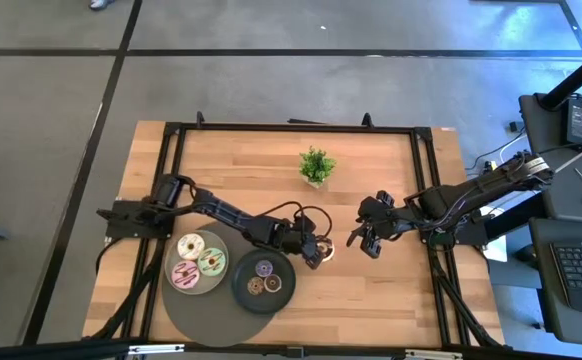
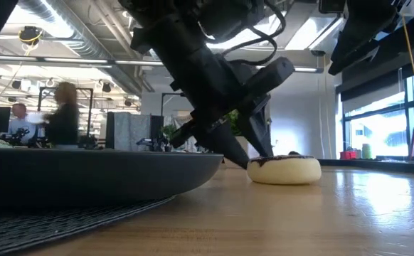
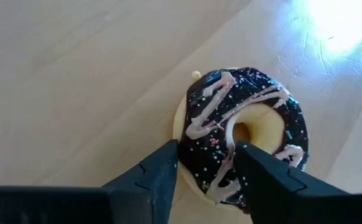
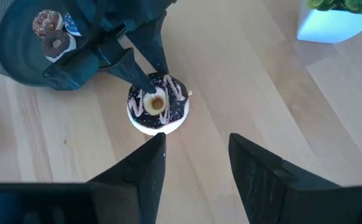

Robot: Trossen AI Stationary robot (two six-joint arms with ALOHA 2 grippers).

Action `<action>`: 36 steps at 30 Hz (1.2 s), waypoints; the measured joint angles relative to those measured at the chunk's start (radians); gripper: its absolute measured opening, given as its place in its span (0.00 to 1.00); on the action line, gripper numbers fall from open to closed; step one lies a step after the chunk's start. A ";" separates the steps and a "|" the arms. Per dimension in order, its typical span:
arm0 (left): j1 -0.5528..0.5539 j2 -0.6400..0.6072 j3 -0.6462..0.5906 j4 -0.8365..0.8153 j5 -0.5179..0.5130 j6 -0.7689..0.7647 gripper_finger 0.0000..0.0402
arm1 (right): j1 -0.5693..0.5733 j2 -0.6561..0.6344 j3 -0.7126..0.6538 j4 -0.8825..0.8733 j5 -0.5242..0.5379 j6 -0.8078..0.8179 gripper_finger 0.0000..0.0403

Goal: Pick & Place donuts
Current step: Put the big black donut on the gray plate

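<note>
Your left gripper sits low over the cream ring donut with glossy chocolate icing and pale drizzle, fingers spread astride its near rim, on the bare wooden tabletop beside the dark round plate of tiny donuts. Your right gripper hovers near, fingers parted, empty.
</note>
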 joint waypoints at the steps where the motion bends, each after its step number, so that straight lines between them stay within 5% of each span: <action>1: 0.000 0.001 0.000 0.005 0.000 0.000 0.37 | 0.000 0.000 0.000 0.000 0.000 0.000 0.44; 14: 0.022 -0.098 -0.001 -0.060 0.088 0.014 0.10 | 0.000 0.000 0.000 -0.003 0.004 -0.004 0.44; 23: -0.013 -0.448 -0.001 -0.608 -0.086 -0.024 0.09 | -0.004 0.000 0.000 -0.005 0.024 -0.025 0.44; 29: -0.136 -0.620 -0.001 -0.974 -0.205 -0.306 0.07 | -0.013 0.000 0.000 0.006 0.025 -0.031 0.44; 36: -0.353 -0.654 -0.009 -1.210 -0.212 -0.726 0.07 | -0.042 0.000 0.000 0.045 0.034 -0.075 0.44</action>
